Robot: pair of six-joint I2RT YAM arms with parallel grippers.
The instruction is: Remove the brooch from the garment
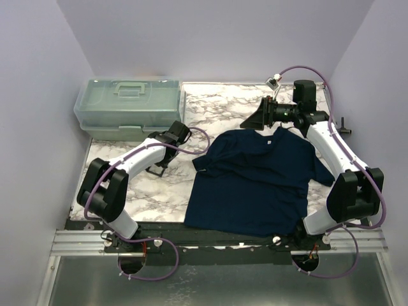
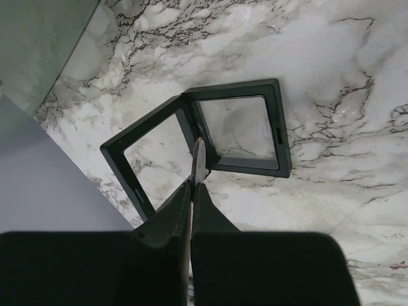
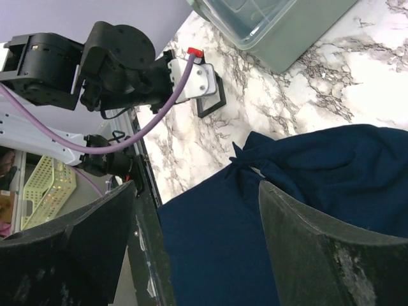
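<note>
The garment (image 1: 255, 185), a dark navy T-shirt, lies flat on the marble table with its white neck tag (image 1: 270, 143) at the far side. It also shows in the right wrist view (image 3: 217, 255). My left gripper (image 1: 158, 164) is off the shirt to its left. In the left wrist view it (image 2: 193, 185) is shut on a thin grey metallic sliver seen edge-on, the brooch (image 2: 199, 159), just above the open black frame (image 2: 233, 89). My right gripper (image 1: 257, 116) hovers open and empty past the collar, above the shirt (image 3: 194, 188).
A clear green lidded bin (image 1: 127, 105) stands at the back left, close behind the left arm. The black frame (image 1: 153, 169) lies open on the marble between the bin and the shirt's left sleeve (image 1: 204, 162). Purple walls close in both sides.
</note>
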